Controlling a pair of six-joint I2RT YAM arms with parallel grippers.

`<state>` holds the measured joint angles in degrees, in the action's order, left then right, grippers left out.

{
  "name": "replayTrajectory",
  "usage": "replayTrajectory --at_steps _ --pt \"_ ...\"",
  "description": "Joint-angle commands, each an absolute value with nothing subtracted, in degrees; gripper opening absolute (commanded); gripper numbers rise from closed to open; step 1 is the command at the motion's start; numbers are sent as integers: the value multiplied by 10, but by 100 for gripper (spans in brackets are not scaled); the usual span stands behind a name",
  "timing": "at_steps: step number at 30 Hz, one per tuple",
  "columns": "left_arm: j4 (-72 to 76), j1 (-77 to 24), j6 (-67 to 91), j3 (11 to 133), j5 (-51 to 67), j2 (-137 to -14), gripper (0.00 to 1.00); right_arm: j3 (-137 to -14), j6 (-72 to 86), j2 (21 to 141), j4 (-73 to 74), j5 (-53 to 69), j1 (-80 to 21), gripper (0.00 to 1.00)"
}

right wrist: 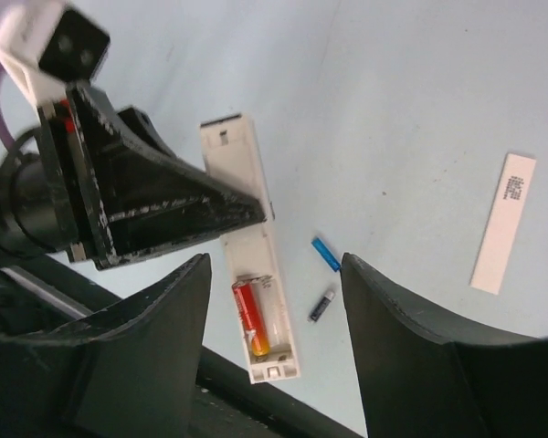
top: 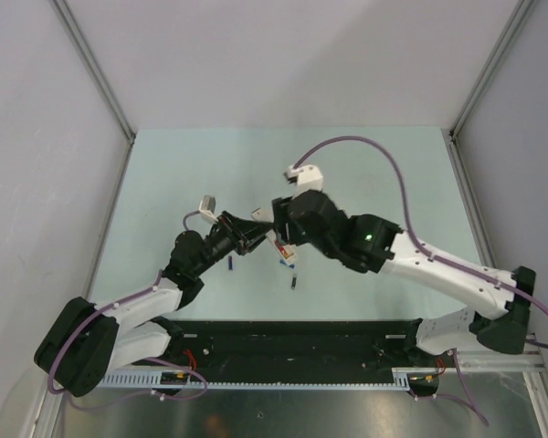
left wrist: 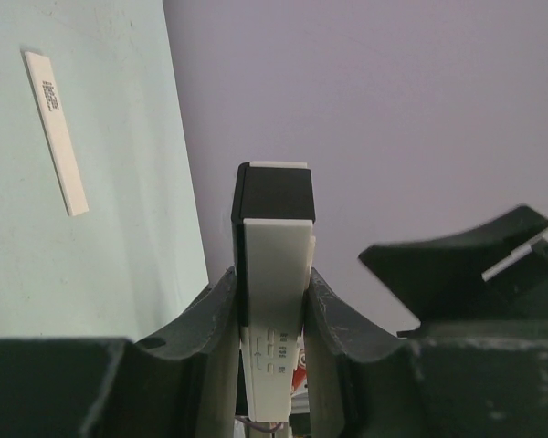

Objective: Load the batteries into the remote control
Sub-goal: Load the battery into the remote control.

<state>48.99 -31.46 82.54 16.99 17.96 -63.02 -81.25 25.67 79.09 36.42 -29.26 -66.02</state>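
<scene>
My left gripper (left wrist: pixel 274 301) is shut on the remote control (left wrist: pixel 276 246), a white body with a black end, and holds it above the table (top: pixel 256 234). In the right wrist view the remote (right wrist: pixel 256 228) shows its open battery bay with one red battery (right wrist: pixel 252 315) in a slot; the other slot is bare. My right gripper (right wrist: pixel 274 266) is open and empty, with its jaws on either side of that bay (top: pixel 279 224). A blue battery (right wrist: pixel 326 254) and a black battery (right wrist: pixel 321 306) lie on the table. A second blue battery (top: pixel 231 263) lies under the left arm.
A flat white strip with a dark printed patch (right wrist: pixel 502 224) lies apart on the table and also shows in the left wrist view (left wrist: pixel 55 128). A black rail (top: pixel 292 342) runs along the near edge. Grey walls (top: pixel 283 55) enclose the table.
</scene>
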Motion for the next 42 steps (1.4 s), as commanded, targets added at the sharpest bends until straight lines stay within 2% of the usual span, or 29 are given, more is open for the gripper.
replayTrajectory --at_steps 1,5,6,8,13,19,31,42 --pt "523 -306 825 171 204 -635 0 -782 318 729 339 -158 -598 64" --pt "525 -295 811 173 235 -638 0 -703 367 693 266 -6 -509 76" --pt "524 -290 807 174 241 -639 0 -687 375 677 248 30 -497 91" --pt "525 -286 795 182 255 -647 0 -652 402 669 214 110 -472 100" --pt "526 -278 787 201 301 -673 0 -613 453 678 166 253 -414 100" --pt "526 -277 776 207 311 -691 0 -570 516 698 98 335 -396 100" --pt "526 -278 779 231 310 -693 0 -553 519 740 95 351 -397 99" --pt "526 -277 780 230 304 -685 0 -512 588 748 13 347 -403 88"
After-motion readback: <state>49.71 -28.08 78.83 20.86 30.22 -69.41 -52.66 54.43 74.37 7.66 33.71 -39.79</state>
